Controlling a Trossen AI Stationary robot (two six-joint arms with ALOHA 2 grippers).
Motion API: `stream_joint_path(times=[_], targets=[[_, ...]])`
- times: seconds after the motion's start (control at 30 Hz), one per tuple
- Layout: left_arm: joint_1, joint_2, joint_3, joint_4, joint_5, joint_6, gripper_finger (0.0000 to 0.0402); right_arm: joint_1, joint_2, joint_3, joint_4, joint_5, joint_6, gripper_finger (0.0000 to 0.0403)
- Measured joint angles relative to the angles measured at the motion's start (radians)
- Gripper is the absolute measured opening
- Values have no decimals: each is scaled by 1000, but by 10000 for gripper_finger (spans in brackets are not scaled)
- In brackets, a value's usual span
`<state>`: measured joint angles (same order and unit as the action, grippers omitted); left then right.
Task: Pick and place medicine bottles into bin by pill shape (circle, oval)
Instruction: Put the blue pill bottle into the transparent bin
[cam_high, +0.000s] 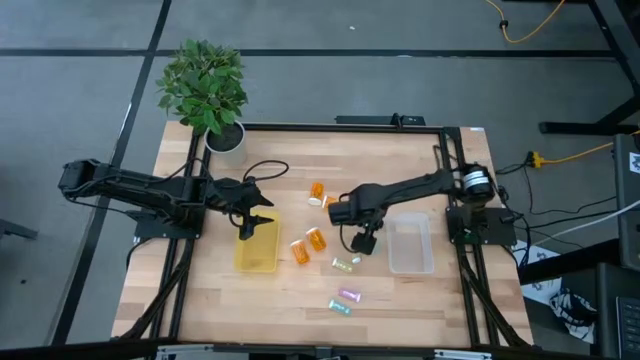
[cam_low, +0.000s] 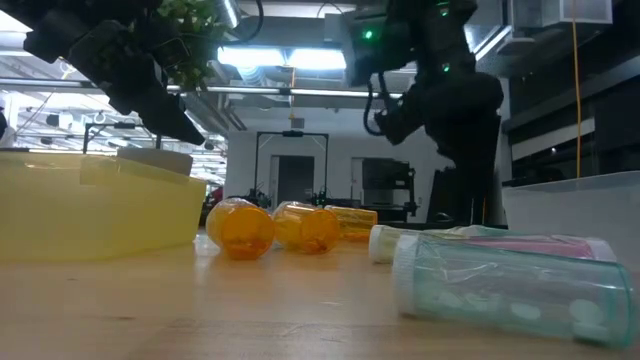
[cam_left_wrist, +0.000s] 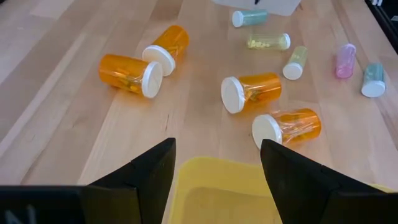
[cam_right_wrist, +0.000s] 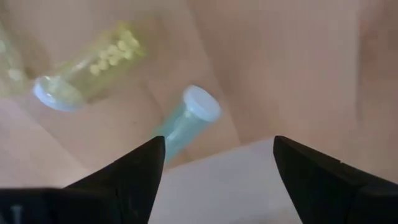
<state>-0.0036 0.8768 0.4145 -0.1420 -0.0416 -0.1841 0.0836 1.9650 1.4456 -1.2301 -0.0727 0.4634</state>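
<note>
Hovering with fingers apart near the clear bin (cam_high: 411, 250), the right gripper (cam_high: 361, 243) probably must next descend onto the teal vial (cam_right_wrist: 180, 124).

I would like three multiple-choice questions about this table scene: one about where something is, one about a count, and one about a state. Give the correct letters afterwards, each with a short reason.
1. Where is the left gripper?
A. over the opaque yellow plastic tray
B. over the clear colourless plastic tray
C. beside the green potted plant

2. How many translucent orange bottles with white caps lie on the wooden table?
A. two
B. four
C. six

3. In what state is the right gripper?
A. fingers shut on a bottle
B. fingers open, holding nothing
C. fingers shut, holding nothing

Answers: 1 A, the high view shows it above the yellow tray's edge. 2 B, the left wrist view shows four. 3 B, the right wrist view shows the fingers apart with only table, small vials and the clear tray's edge beyond.
</note>
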Motion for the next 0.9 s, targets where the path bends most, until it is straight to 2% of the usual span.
stream_joint_path(times=[0.23,0.9], targets=[[0,0,0,0,1,0,229,6,36,17,2,-4,3,300],[0,0,0,0,1,-24,229,6,38,-75,121,-60,2,300]])
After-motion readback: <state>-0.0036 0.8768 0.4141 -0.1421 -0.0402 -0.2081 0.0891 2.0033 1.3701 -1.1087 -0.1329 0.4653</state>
